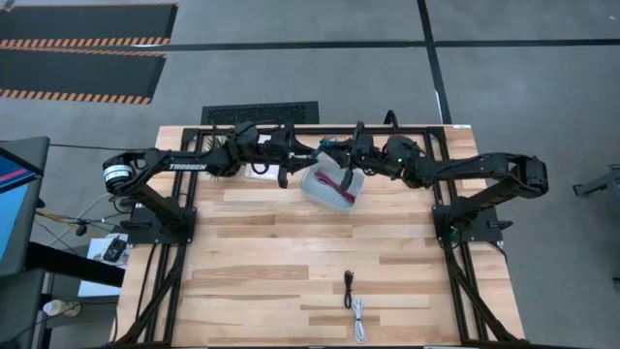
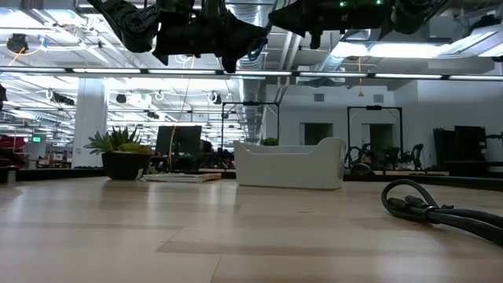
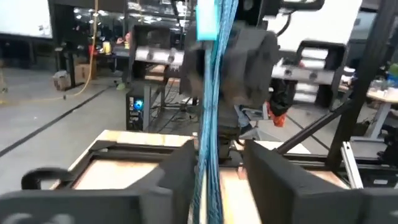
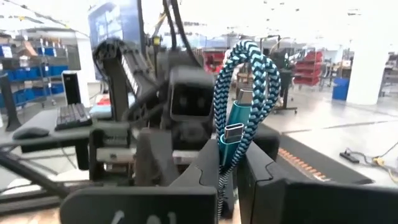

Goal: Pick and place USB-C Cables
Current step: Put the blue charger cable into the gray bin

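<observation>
Spanning most of the high view, the wooden table carries a black frame from which both dark arms reach inward along the far edge, meeting near the middle. The left arm comes in from the left and the right arm from the right, both held high above the tabletop, as the low view shows. Just below their meeting point, the clear tray sits on the far middle of the table, tilted a little against the boards, with the maroon-pink cable lying inside it. A small green plant stands at the far left. The right gripper pinches the teal cable between its fingers, the braided loop and its connectors rising upright from the narrow gap. The left gripper faces it from close by; its fingers stand apart, and the same teal cable runs through the gap, lying against one finger, though a firm grip cannot be told. Well apart from all this, near the front edge and right of centre, the black cable lies on bare wood, with the white cable just nearer the front edge.
</observation>
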